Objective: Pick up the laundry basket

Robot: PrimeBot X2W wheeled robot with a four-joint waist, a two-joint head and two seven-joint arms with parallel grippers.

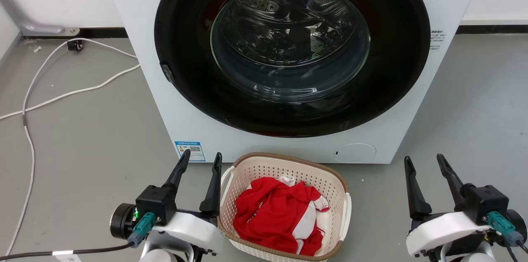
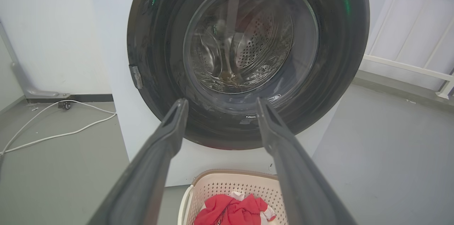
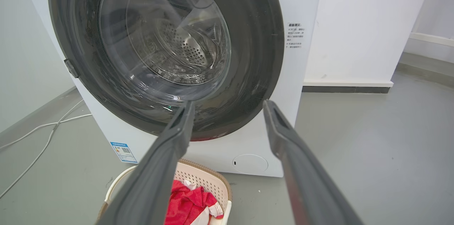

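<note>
On the grey floor (image 1: 82, 138), just before a white front-loading washing machine (image 1: 156, 101), a small cream perforated plastic laundry basket (image 1: 284, 167) with a brown rim sits upright. It holds a crumpled red and white garment (image 1: 276, 216). It has not been grasped or lifted; the whole pickup is yet to do. Its white loop handles (image 1: 223, 185) face left and right, and its long axis seems to run along the machine's front, slightly skewed. The left gripper (image 1: 202, 154), jaws spread and empty, stands just beside the left handle. The right gripper (image 1: 424, 158), likewise spread and empty, is well apart.
</note>
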